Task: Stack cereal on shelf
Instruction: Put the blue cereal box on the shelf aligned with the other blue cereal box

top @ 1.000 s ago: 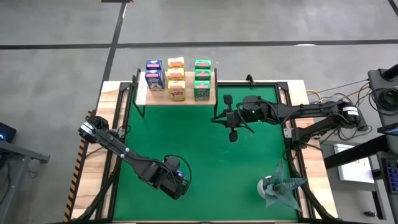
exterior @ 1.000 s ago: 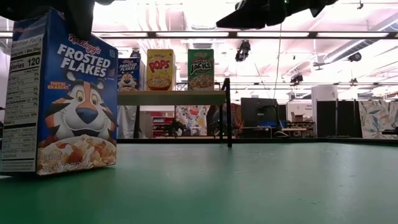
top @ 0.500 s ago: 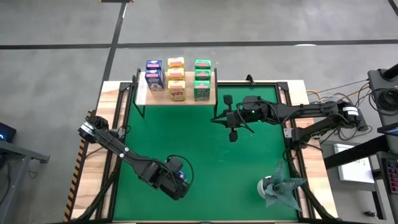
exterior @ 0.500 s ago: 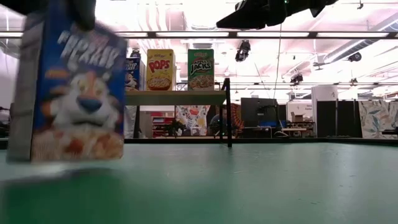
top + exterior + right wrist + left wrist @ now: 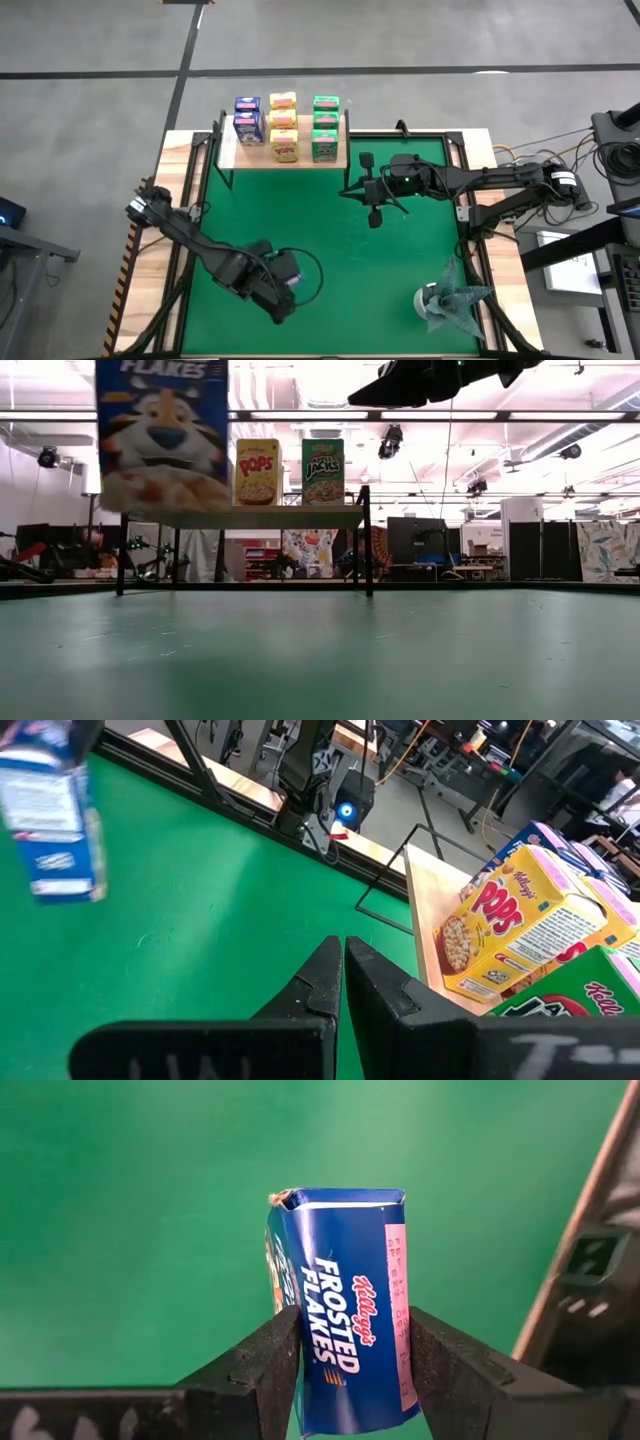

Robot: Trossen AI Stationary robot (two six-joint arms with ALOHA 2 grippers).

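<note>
Above the green mat (image 5: 380,280), near the front of the surface, your left pincer (image 5: 348,1370) pinches a blue cereal box (image 5: 343,1305) by its broad faces. It looks light, thin-walled cardboard; squeeze gently. Beside the shelf (image 5: 300,160), your right pincer (image 5: 341,982) waits, fingers together and empty.

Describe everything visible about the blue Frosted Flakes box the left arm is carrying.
The Frosted Flakes box is a small blue carton, cardboard by the look of it, printed with a cartoon tiger, a bowl of flakes and white lettering, with a pale panel of fine print down one side. Its top flap looks slightly frayed at one corner. The left tool clamps it between two dark fingers, one on each broad face. It hangs upright, clear of the green mat, toward the mat's near left area, touching only the fingers.
</note>
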